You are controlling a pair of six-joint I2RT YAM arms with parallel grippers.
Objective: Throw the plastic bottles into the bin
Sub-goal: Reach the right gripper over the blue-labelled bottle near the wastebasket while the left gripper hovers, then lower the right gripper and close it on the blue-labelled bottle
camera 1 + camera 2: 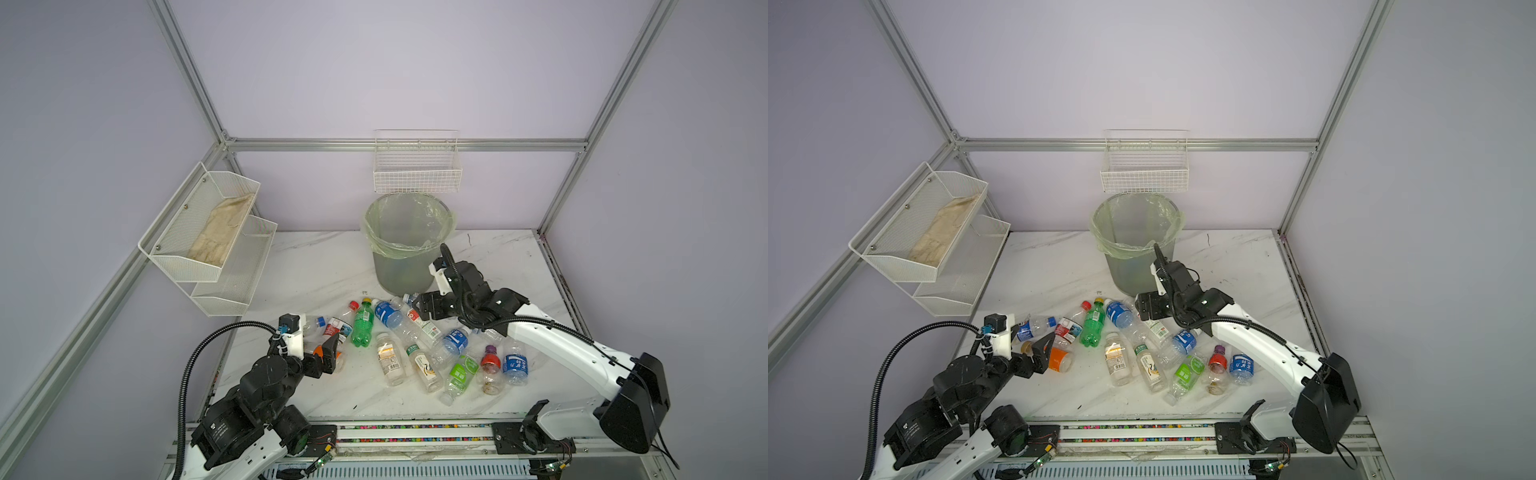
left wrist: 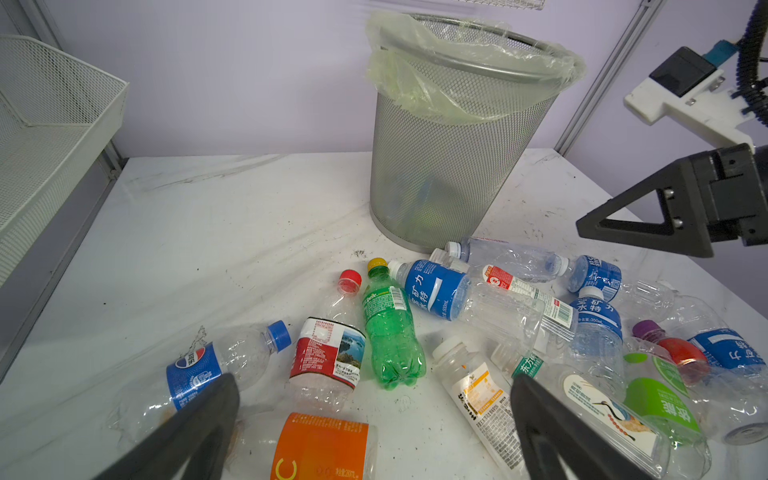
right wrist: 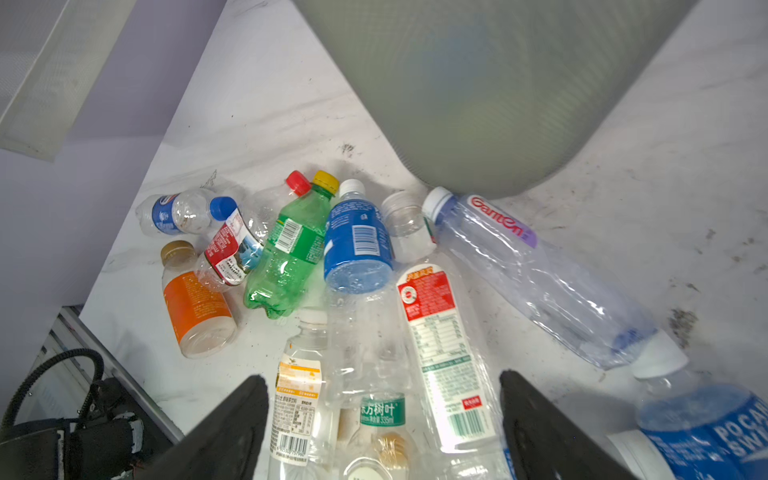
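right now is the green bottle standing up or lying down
Lying down: the green bottle rests on its side on the table, yellow cap pointing toward the bin.

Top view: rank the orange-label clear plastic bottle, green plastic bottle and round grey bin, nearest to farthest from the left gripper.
1. Orange-label clear plastic bottle: right at the left gripper.
2. Green plastic bottle: mid-pile, farther back.
3. Round grey bin: at the table's back.

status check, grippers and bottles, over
Left gripper open above orange-label bottle. Right gripper open above plastic bottles by the bin. Bottles loose on the table, none held. No obstacle at the bin.
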